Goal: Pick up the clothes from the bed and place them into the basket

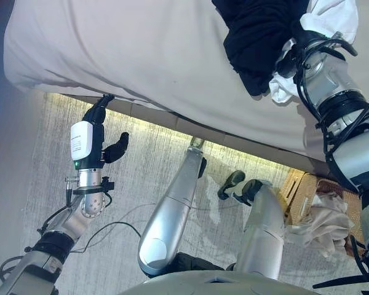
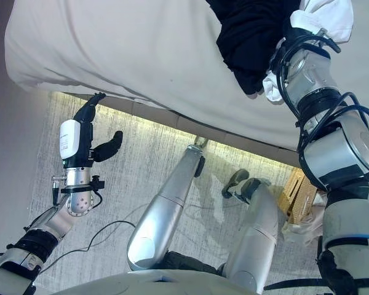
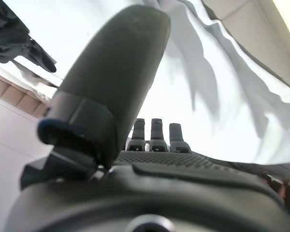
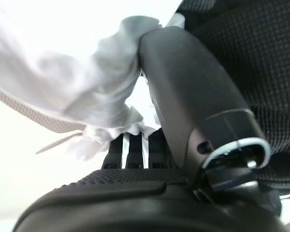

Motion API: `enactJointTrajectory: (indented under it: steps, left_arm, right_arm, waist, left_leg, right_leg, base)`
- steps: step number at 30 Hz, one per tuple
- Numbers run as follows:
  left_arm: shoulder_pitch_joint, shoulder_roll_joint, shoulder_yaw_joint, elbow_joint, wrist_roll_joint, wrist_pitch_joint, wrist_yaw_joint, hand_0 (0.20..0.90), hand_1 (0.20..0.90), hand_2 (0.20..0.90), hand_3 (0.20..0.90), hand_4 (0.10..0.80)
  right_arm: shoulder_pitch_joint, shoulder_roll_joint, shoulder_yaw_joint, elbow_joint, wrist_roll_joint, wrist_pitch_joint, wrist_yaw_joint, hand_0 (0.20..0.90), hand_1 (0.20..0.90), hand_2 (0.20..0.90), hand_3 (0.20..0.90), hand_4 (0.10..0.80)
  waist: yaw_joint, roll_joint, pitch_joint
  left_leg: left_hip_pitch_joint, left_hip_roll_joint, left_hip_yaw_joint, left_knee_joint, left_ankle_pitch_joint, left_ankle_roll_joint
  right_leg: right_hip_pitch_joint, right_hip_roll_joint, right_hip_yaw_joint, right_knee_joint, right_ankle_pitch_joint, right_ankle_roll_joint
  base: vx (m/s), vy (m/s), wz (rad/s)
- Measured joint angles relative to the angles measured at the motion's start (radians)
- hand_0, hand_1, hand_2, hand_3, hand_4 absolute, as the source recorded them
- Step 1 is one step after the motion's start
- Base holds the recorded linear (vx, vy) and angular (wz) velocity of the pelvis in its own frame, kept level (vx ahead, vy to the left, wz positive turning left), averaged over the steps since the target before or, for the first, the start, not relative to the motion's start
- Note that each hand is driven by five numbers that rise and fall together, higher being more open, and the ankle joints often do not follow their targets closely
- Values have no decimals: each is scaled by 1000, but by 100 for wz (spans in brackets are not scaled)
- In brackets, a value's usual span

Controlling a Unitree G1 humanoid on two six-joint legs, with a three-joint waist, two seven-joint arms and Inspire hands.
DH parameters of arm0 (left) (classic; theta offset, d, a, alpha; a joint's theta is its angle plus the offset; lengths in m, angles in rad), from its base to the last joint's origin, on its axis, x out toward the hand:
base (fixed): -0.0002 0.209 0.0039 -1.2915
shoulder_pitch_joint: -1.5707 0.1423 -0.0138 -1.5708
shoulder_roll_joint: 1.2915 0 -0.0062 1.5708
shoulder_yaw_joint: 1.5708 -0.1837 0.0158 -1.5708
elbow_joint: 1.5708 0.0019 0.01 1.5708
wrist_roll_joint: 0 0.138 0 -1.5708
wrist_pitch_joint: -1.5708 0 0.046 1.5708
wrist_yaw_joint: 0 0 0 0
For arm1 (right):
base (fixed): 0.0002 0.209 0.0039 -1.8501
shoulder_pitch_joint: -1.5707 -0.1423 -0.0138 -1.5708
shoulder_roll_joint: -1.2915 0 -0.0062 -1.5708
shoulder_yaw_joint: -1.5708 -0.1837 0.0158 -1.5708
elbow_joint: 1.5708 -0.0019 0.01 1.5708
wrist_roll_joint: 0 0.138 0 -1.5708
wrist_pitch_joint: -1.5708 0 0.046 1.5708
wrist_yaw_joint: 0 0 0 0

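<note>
A black garment (image 1: 258,37) and a white garment (image 1: 332,15) lie bunched together on the white bed (image 1: 111,49) at the far right. My right hand (image 1: 293,52) is pushed in among them. In the right wrist view its thumb (image 4: 183,87) stands open from the fingers, with crumpled white cloth (image 4: 63,82) between them and black cloth (image 4: 251,53) beside it. A tail of white cloth (image 1: 281,91) hangs below the wrist. My left hand (image 1: 95,144) is open and empty, held upright just below the bed's near edge at the left. A wicker basket (image 1: 298,187) stands on the floor at the lower right.
A pale cloth (image 1: 323,224) lies in and over the basket. A light patterned rug (image 1: 141,160) covers the floor between the bed and me. The bed's wooden base (image 1: 172,123) runs along its lit underside. The left wrist view shows the hanging sheet (image 3: 222,96).
</note>
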Motion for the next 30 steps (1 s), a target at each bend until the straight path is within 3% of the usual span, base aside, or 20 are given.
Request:
enactJointTrajectory:
  steps: [1, 7, 8, 9, 14, 30]
  left_arm:
    - [8, -2, -2, 11, -5, 2, -4, 900, 900, 900, 900, 800]
    - [17, -1, -1, 8, -7, 1, -4, 900, 900, 900, 900, 800]
    - [16, -1, -1, 8, -7, 0, -4, 900, 900, 900, 900, 800]
    - [16, -2, -1, 8, -7, 0, -6, 900, 900, 900, 900, 800]
    - [9, 1, 2, 7, -8, -3, -7, 900, 900, 900, 900, 800]
    - [18, -2, 1, 10, -5, 11, -75, 900, 900, 900, 900, 800]
  right_arm:
    - [0, -6, 0, -3, 0, -1, -4, 300, 300, 300, 200, 100]
    - [56, -10, -8, 23, 1, 13, 3, 300, 300, 300, 200, 100]
    - [75, -9, -10, 20, 3, 10, 11, 300, 300, 300, 200, 100]
    - [98, -9, -13, 16, 4, 7, 20, 300, 300, 300, 200, 100]
    - [154, -9, -22, 9, 3, 7, 40, 300, 300, 300, 200, 100]
    - [275, -81, -73, -90, 12, -41, 36, 300, 300, 300, 200, 100]
  waist:
    - [-3, 9, 3]
    - [-5, 9, 3]
    - [-5, 8, 3]
    - [-3, 8, 3]
    - [-17, 3, 3]
    - [-72, -28, 8]
  left_leg:
    - [11, 2, -5, -24, -46, -13]
    - [93, -2, 24, -65, -36, -1]
    - [126, 6, 32, -84, -22, 13]
    - [163, 9, 35, -101, -19, 15]
    - [294, 22, 45, -157, -23, 30]
    - [522, 52, 74, -283, -8, 47]
  right_leg:
    - [4, 12, -1, 6, 1, 2]
    - [77, 12, 19, -34, 7, 2]
    - [112, 14, 19, -56, 10, 4]
    - [147, 18, 19, -77, 22, 24]
    - [269, 31, 17, -147, 36, 34]
    - [474, 53, 24, -264, 44, 24]
  base:
    - [-12, 11, -17]
    - [7, 8, 7]
    - [40, 16, -8]
    - [42, 12, -11]
    - [4, 13, -13]
    - [60, -4, -8]
